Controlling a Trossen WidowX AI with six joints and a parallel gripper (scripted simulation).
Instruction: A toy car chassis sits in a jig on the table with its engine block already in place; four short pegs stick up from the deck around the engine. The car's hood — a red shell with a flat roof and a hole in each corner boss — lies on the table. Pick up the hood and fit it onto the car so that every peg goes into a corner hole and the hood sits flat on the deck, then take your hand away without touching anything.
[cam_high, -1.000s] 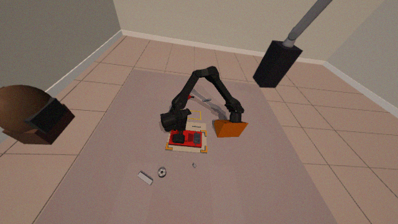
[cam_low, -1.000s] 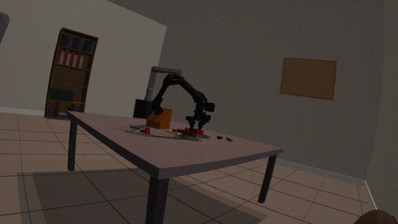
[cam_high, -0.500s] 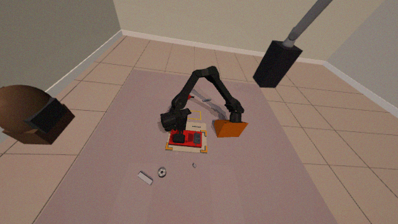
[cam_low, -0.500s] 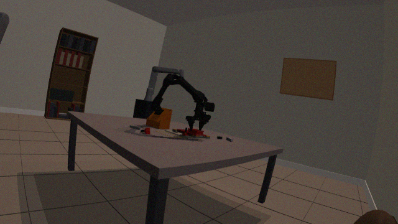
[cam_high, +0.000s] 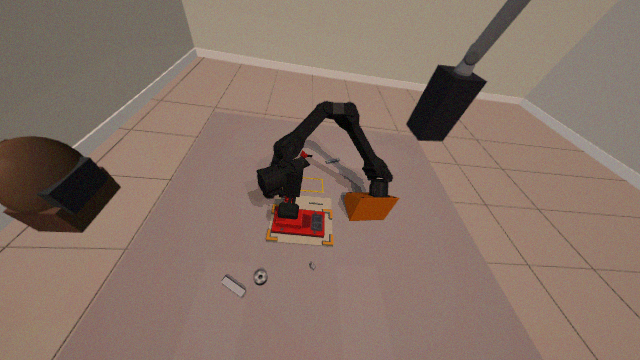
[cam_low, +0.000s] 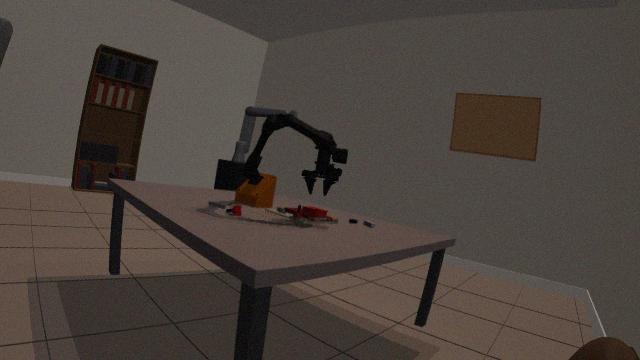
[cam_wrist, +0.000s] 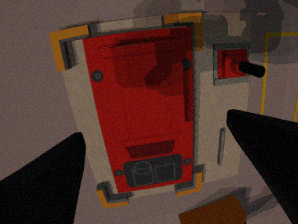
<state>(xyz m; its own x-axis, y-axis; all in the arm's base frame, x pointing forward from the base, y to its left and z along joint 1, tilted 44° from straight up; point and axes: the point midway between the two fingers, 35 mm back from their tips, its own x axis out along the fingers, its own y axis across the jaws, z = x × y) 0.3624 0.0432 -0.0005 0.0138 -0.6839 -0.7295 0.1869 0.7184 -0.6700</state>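
Note:
The red hood (cam_high: 294, 222) (cam_low: 314, 212) (cam_wrist: 145, 112) lies over the middle of the red chassis (cam_high: 320, 233) (cam_wrist: 117, 151). It looks roughly level and lined up with it; the wrist view does not show whether it is fully flush. The engine block, pegs and holes are not visible, so their fit cannot be told. The chassis sits in the pale jig (cam_high: 300, 201) (cam_wrist: 207, 142) between orange corner brackets. My gripper (cam_high: 288, 208) (cam_low: 318, 194) (cam_wrist: 158, 128) is open and empty, raised above the hood, with nothing touching its fingertips.
A small red part with a black pin (cam_wrist: 232, 64) sits in a square holder on the jig. The orange block (cam_high: 372, 207) (cam_low: 257, 191) stands at the arm's base. A wheel-like ring (cam_high: 260, 276), a pale bar (cam_high: 233, 285) and a small piece (cam_high: 312, 265) lie on the table.

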